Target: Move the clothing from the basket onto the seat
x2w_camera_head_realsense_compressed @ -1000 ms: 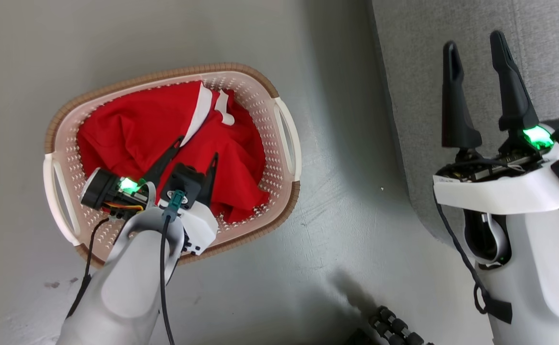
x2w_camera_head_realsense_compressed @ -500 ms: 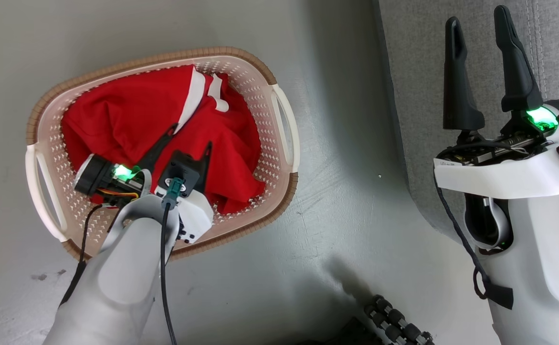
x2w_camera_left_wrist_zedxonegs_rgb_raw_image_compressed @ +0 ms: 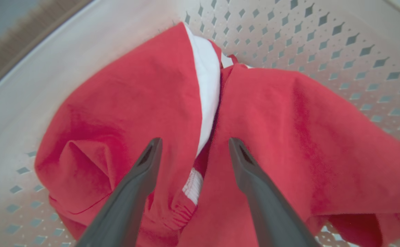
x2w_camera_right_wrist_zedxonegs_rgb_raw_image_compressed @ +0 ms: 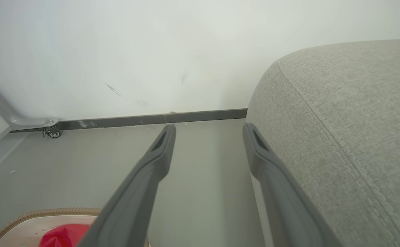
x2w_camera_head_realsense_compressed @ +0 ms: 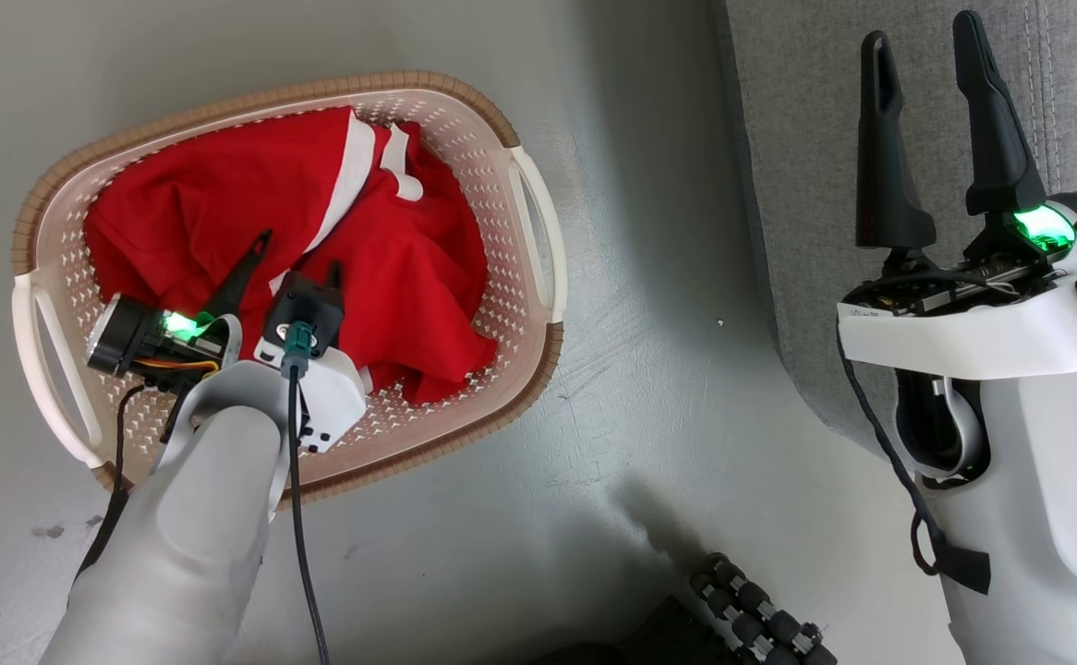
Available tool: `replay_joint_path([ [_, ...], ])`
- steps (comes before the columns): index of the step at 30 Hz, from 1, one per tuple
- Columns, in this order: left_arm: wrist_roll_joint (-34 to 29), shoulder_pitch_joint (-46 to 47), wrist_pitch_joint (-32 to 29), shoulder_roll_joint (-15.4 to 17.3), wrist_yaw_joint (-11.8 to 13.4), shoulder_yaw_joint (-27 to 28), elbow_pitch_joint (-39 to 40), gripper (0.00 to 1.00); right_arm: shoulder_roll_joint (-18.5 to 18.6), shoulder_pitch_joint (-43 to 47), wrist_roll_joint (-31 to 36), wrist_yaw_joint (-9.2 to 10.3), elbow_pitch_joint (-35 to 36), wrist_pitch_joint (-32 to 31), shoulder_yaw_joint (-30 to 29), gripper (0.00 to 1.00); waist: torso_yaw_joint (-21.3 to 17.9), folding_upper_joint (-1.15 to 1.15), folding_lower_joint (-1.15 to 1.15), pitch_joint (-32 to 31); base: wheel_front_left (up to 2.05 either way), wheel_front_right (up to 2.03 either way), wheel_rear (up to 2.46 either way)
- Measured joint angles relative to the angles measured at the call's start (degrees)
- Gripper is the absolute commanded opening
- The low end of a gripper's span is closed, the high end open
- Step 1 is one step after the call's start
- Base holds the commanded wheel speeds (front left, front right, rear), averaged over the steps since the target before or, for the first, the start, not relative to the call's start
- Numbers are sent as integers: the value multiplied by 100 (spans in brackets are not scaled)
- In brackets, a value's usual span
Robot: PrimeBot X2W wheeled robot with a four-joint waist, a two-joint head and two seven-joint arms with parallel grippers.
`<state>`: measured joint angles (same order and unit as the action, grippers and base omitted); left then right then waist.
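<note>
Clothing (x2w_camera_head_realsense_compressed: 224,199) in basket (x2w_camera_head_realsense_compressed: 513,305), right under wide-open, empty left hand (x2w_camera_head_realsense_compressed: 299,251)

Head view: bright, even, diffuse light with no hard glare. The floor (x2w_camera_head_realsense_compressed: 612,305) carries a broad soft shadow along the left edge of the seat (x2w_camera_head_realsense_compressed: 806,139), so the light comes from above and to the right. A darker smudge of shadow lies near the bottom, right of centre. The left lamp (x2w_camera_head_realsense_compressed: 178,323) and right lamp (x2w_camera_head_realsense_compressed: 1042,229), both green, clip to near white at the core. Focus is sharp throughout.

Left wrist view: soft overall. The clothing (x2w_camera_left_wrist_zedxonegs_rgb_raw_image_compressed: 124,103) folds are slightly smeared. The fingers (x2w_camera_left_wrist_zedxonegs_rgb_raw_image_compressed: 134,192) of the left gripper (x2w_camera_left_wrist_zedxonegs_rgb_raw_image_compressed: 193,139) blur near the lens. The basket (x2w_camera_left_wrist_zedxonegs_rgb_raw_image_compressed: 66,55) wall is washed out at left.

Right wrist view: the wall (x2w_camera_right_wrist_zedxonegs_rgb_raw_image_compressed: 152,44) is very bright, close to overexposed. The skirting (x2w_camera_right_wrist_zedxonegs_rgb_raw_image_compressed: 152,120) looks faintly bent, possibly from lens distortion. The seat weave is crisp mid-frame and softens at near right.
</note>
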<state>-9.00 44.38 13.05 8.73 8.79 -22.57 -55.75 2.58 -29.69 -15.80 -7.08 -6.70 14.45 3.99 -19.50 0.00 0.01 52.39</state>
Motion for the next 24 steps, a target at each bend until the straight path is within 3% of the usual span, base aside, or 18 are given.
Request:
replay_joint_path([
  [5,-24,59,-22,12,131,23,-145,97,0,-38,-33,0,-3,0,-11,100,-20,0,0,54,0,0,0],
  [11,-32,91,-47,3,240,32,-279,48,0,-119,-23,0,-30,0,-33,100,-18,0,0,58,0,0,0],
  [14,-32,148,-69,-14,298,31,-335,40,0,-119,37,0,-90,1,-49,100,-17,0,0,49,0,0,0],
  [20,-32,187,-68,-46,357,32,-439,12,0,-118,82,0,-215,1,-62,100,-15,0,0,24,0,0,0],
  [21,-31,187,-68,-53,357,32,-458,12,0,-116,90,0,-259,1,-60,100,-14,0,0,19,0,0,0],
  [23,-30,192,-67,-57,357,32,-490,0,0,-112,124,0,-350,1,-60,100,-9,0,0,6,0,0,0],
  [24,-29,198,-66,-56,357,33,-505,0,0,-112,141,0,-375,1,-59,100,-6,0,0,-1,0,0,0],
])
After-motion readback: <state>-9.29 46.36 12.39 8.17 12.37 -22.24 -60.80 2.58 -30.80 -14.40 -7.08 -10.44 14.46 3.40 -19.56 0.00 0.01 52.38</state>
